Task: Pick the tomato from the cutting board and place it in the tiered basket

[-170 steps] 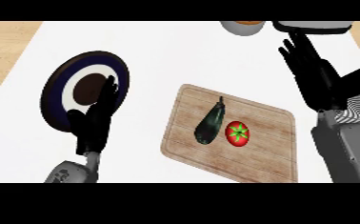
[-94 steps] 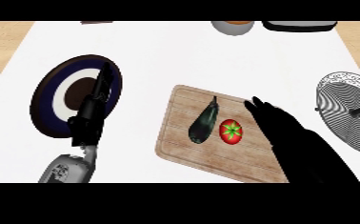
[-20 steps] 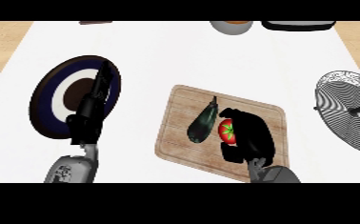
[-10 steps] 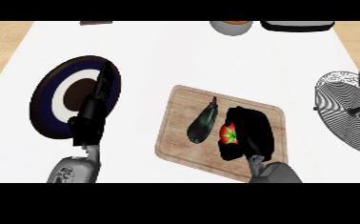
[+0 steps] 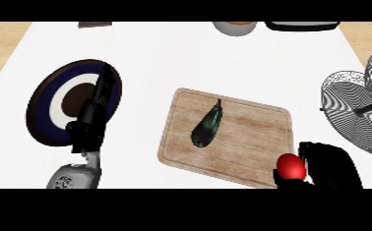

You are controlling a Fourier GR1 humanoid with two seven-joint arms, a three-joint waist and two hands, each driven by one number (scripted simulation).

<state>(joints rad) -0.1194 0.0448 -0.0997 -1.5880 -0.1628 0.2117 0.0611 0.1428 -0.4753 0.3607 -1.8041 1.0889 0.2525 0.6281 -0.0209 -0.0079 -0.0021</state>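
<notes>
**Carrying the tomato off the board, basket well to the right**

Gripping the tomato (image 5: 291, 166), the right hand (image 5: 328, 168) sits at the lower right of the head view, its fingers curled round the fruit but most of the upper side of the red skin shows. The tomato is at the near right corner of the cutting board (image 5: 240, 141), and whether it is fully clear of the wood cannot be told. Much of the hand is cut off by the lower edge, so how far the fingers wrap underneath is hidden; a round, smooth fruit held this way could, I judge, roll out during the swing to the right.

At the lower left, the left hand (image 5: 93, 119) rests open with fingers straight and together, overlapping the dark plate (image 5: 47, 109).

Farther in, an eggplant (image 5: 207, 123) lies alone on the board, well away from the carry path.

Beyond, at the right edge, the tiered basket (image 5: 349, 109) is only partly in frame. Its tiers and rim height are hard to read, so clipping the wire on the way in is the main risk.

At the far edge, a bowl (image 5: 234, 26) and a dark pan-like item (image 5: 301, 25) are cropped.
</notes>
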